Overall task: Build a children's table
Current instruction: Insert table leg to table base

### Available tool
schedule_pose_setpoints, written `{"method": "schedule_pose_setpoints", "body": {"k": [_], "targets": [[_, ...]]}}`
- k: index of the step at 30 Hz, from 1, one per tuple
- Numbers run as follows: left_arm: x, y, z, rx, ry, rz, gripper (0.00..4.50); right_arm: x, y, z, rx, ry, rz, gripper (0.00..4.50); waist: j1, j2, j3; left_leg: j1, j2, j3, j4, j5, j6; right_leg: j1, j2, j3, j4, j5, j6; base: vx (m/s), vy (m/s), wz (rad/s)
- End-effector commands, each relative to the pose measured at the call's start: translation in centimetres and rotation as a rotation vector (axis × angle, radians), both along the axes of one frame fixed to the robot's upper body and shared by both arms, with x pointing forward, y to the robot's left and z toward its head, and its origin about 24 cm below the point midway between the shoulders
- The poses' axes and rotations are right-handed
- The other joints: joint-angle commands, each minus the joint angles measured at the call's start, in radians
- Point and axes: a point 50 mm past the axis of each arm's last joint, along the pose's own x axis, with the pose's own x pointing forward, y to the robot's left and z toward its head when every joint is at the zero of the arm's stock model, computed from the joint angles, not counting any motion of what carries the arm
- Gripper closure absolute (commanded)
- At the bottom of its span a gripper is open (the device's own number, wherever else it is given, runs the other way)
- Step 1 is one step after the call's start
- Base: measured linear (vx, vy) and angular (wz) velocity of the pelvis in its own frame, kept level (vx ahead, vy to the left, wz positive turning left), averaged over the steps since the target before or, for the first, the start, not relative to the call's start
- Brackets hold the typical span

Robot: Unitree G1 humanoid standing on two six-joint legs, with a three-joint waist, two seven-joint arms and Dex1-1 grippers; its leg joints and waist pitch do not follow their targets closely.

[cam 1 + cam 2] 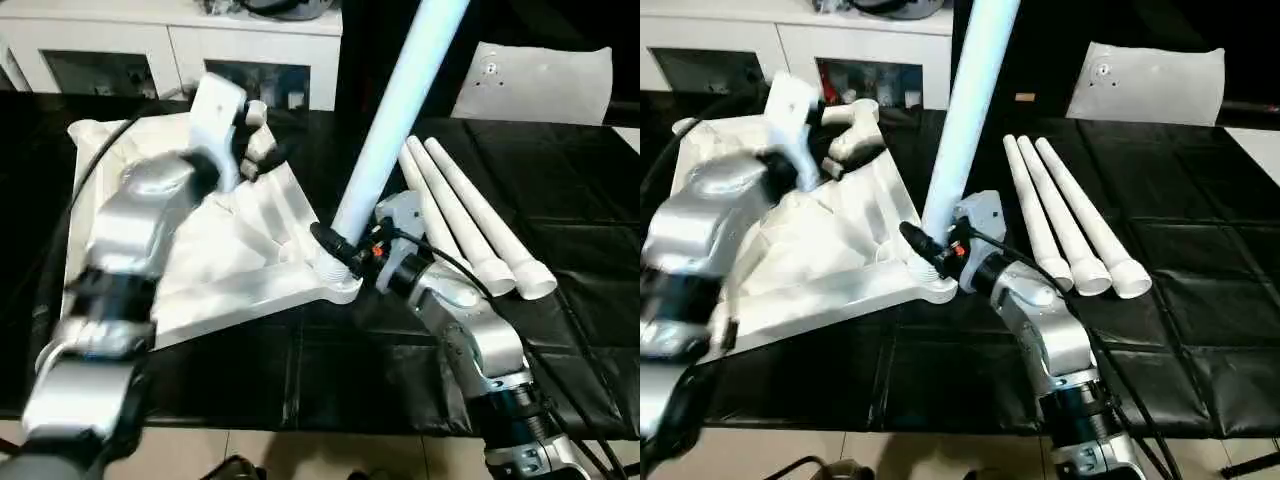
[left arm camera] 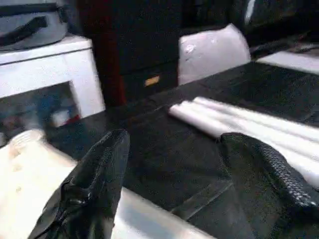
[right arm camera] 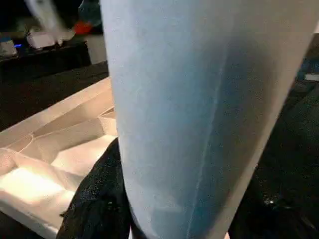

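Gripping the standing leg (image 1: 395,105) just above its foot, the right gripper (image 1: 345,252) pinches the white tube between its black fingers, and the leg rises steeply, leaning a little to the right, from the round socket at the near right corner of the table top (image 1: 250,240). That top lies ribbed side up on the black table cover (image 1: 560,200), turned askew, at the left of the scene. The left gripper (image 2: 174,174) hangs above the top's far part with its fingers (image 2: 94,184) spread apart and nothing between them. Three more legs (image 1: 470,225) lie side by side on the cover to the right, touching one another. A white cabinet (image 1: 170,45) stands at the far left.
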Motion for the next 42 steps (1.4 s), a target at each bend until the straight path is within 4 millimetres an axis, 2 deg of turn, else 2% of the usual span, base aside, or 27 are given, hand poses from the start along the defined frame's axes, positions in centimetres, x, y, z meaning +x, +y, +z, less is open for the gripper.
{"method": "schedule_pose_setpoints", "body": {"k": [1,3,4,6,7,11,12,13,20,21,22,23,24,25,27,28,30,33,34,36,37,39,40,41,42], "targets": [[-0.8,-2.0,2.5,-0.023,-0.067,-0.131,1.17,-0.1,-0.2,0.0,-0.019,-0.024,-0.007,2.62,-0.001,0.016,-0.082,0.012,0.051,-0.017,-0.060,-0.055,0.014,0.064,-0.107,0.056,-0.053,-0.014,-0.198,0.000,0.000,0.00],[-1.0,-2.6,2.8,-0.020,-0.078,-0.171,1.17,-0.1,-0.3,0.0,-0.020,-0.023,-0.009,2.62,0.000,0.010,-0.079,0.011,0.051,-0.016,-0.060,-0.069,0.015,0.066,-0.107,0.057,-0.054,-0.029,-0.207,0.000,0.000,0.00],[-1.6,-3.4,3.2,-0.014,-0.092,-0.239,1.17,-0.2,-0.4,-0.1,-0.024,-0.022,-0.015,2.62,0.000,0.019,-0.077,0.011,0.051,-0.018,-0.061,-0.085,0.011,0.065,-0.108,0.056,-0.056,-0.059,-0.205,0.000,0.000,0.00],[-2.3,-4.0,3.4,-0.018,-0.094,-0.309,1.17,-0.1,-0.5,-0.2,-0.028,-0.021,-0.023,2.62,-0.002,0.014,-0.074,0.013,0.051,-0.016,-0.063,-0.116,0.002,0.065,-0.106,0.057,-0.063,-0.113,-0.195,0.000,0.000,0.00],[-2.6,-4.4,3.4,-0.022,-0.095,-0.350,1.17,0.0,-0.6,-0.2,-0.033,-0.020,-0.026,2.62,-0.002,0.010,-0.074,0.014,0.051,-0.016,-0.063,-0.115,0.000,0.066,-0.107,0.057,-0.063,-0.134,-0.191,0.000,0.000,0.00],[-3.8,-5.0,3.0,0.016,-0.089,-0.436,1.17,0.0,-0.8,-0.3,-0.037,-0.018,-0.033,2.62,-0.008,0.012,-0.073,0.013,0.051,-0.016,-0.063,-0.120,-0.004,0.064,-0.104,0.057,-0.066,-0.162,-0.174,0.000,0.000,0.00],[-4.0,-5.1,3.1,0.014,-0.091,-0.444,1.17,0.1,-0.8,-0.2,-0.033,-0.016,-0.038,2.62,-0.009,0.008,-0.072,0.013,0.050,-0.015,-0.064,-0.122,-0.002,0.064,-0.104,0.057,-0.068,-0.170,-0.171,0.000,0.000,0.00],[-4.2,-5.2,3.0,0.011,-0.089,-0.452,1.17,0.1,-0.9,-0.2,-0.031,-0.013,-0.046,2.62,-0.009,0.009,-0.073,0.013,0.050,-0.015,-0.063,-0.120,-0.002,0.064,-0.104,0.057,-0.067,-0.174,-0.170,0.000,0.000,0.00],[-5.5,-5.1,2.6,0.028,-0.091,-0.535,1.17,0.2,-0.8,-0.3,-0.024,-0.009,-0.060,2.62,-0.012,0.013,-0.075,0.012,0.050,-0.016,-0.063,-0.111,-0.003,0.063,-0.101,0.056,-0.063,-0.136,-0.174,0.000,0.000,0.00],[-5.5,-5.1,2.7,0.028,-0.093,-0.536,1.17,0.2,-0.7,-0.3,-0.023,-0.009,-0.060,2.62,-0.013,0.004,-0.075,0.012,0.050,-0.015,-0.064,-0.109,-0.001,0.063,-0.100,0.056,-0.063,-0.134,-0.173,0.000,0.000,0.00],[-5.5,-5.0,2.7,0.030,-0.098,-0.532,1.17,0.2,-0.7,-0.3,-0.018,-0.007,-0.061,2.62,-0.011,0.013,-0.074,0.012,0.049,-0.017,-0.064,-0.106,-0.001,0.063,-0.100,0.055,-0.061,-0.135,-0.174,0.000,0.000,0.00],[-5.5,-4.9,2.8,0.028,-0.101,-0.524,1.17,0.2,-0.7,-0.3,-0.011,-0.002,-0.063,2.62,-0.011,0.015,-0.074,0.015,0.049,-0.016,-0.063,-0.112,-0.002,0.060,-0.100,0.056,-0.064,-0.139,-0.172,0.000,0.000,0.00],[-5.3,-4.6,3.0,0.013,-0.108,-0.506,1.17,0.3,-0.8,-0.3,-0.017,-0.005,-0.067,2.62,-0.013,0.005,-0.073,0.015,0.050,-0.014,-0.065,-0.116,-0.001,0.061,-0.099,0.056,-0.065,-0.144,-0.171,0.000,0.000,0.00],[-5.2,-4.2,3.2,0.004,-0.116,-0.479,1.17,0.4,-0.8,-0.3,-0.013,-0.004,-0.074,2.62,-0.010,0.010,-0.073,0.014,0.049,-0.015,-0.065,-0.115,-0.003,0.062,-0.101,0.056,-0.064,-0.150,-0.170,0.000,0.000,0.00],[-4.7,-3.4,3.2,-0.011,-0.117,-0.418,1.17,0.6,-0.9,-0.1,0.004,0.001,-0.093,2.62,-0.010,0.004,-0.073,0.013,0.049,-0.014,-0.065,-0.114,-0.005,0.062,-0.101,0.057,-0.065,-0.160,-0.163,0.000,0.000,0.00],[-4.3,-2.5,2.9,-0.015,-0.110,-0.353,1.17,0.7,-1.0,0.0,0.031,0.014,-0.113,2.62,-0.008,0.013,-0.074,0.014,0.049,-0.016,-0.064,-0.112,-0.007,0.062,-0.102,0.057,-0.062,-0.157,-0.166,0.000,0.000,0.00],[-3.9,-1.2,2.1,0.013,-0.089,-0.282,1.17,0.8,-1.0,0.0,0.045,0.029,-0.124,2.62,-0.011,0.010,-0.074,0.014,0.047,-0.015,-0.064,-0.120,-0.008,0.061,-0.100,0.057,-0.066,-0.163,-0.163,0.000,0.000,0.00],[-3.7,0.4,0.5,0.095,-0.049,-0.220,1.17,0.8,-1.1,0.1,0.052,0.018,-0.135,2.62,-0.019,0.013,-0.074,0.011,0.047,-0.018,-0.067,-0.118,-0.015,0.062,-0.097,0.056,-0.063,-0.160,-0.144,0.000,0.000,0.00],[-4.0,1.7,-1.1,0.137,0.003,-0.192,0.99,1.0,-1.3,0.3,0.064,0.012,-0.152,2.62,-0.024,0.017,-0.074,0.012,0.048,-0.019,-0.068,-0.119,-0.018,0.061,-0.099,0.056,-0.061,-0.150,-0.146,0.000,0.000,0.00],[-4.2,2.2,-1.8,0.136,0.029,-0.188,0.81,1.1,-1.4,0.4,0.070,0.014,-0.162,2.62,-0.025,0.021,-0.076,0.016,0.048,-0.018,-0.067,-0.119,-0.020,0.059,-0.098,0.056,-0.061,-0.144,-0.151,0.000,0.000,0.00],[-4.8,2.5,-3.1,0.130,0.081,-0.205,0.81,1.2,-1.6,0.5,0.047,-0.028,-0.182,2.62,-0.024,0.020,-0.076,0.016,0.050,-0.018,-0.068,-0.116,-0.022,0.058,-0.101,0.056,-0.059,-0.129,-0.166,0.000,0.000,0.00],[-5.3,2.4,-4.0,0.153,0.105,-0.226,0.76,1.3,-1.8,0.4,0.031,-0.034,-0.198,2.62,-0.025,0.019,-0.075,0.016,0.050,-0.016,-0.067,-0.125,-0.022,0.056,-0.100,0.057,-0.060,-0.129,-0.171,0.000,0.000,0.00],[-5.9,2.3,-5.1,0.202,0.130,-0.254,0.46,1.5,-2.1,0.2,0.014,-0.008,-0.223,2.62,-0.024,0.017,-0.073,0.018,0.050,-0.016,-0.070,-0.128,-0.018,0.055,-0.098,0.057,-0.060,-0.138,-0.173,0.000,0.000,0.00],[-5.9,2.3,-5.1,0.202,0.130,-0.254,0.46,1.5,-2.1,0.2,0.014,-0.008,-0.223,2.62,-0.023,0.019,-0.073,0.020,0.051,-0.016,-0.070,-0.133,-0.018,0.054,-0.099,0.058,-0.062,-0.145,-0.172,0.000,0.000,0.00],[-7.1,1.5,-6.9,0.229,0.184,-0.328,0.39,1.6,-2.3,0.0,0.014,0.035,-0.211,2.62,-0.024,0.008,-0.072,0.018,0.051,-0.015,-0.071,-0.135,-0.015,0.056,-0.098,0.058,-0.063,-0.150,-0.170,0.000,0.000,0.00]]}}
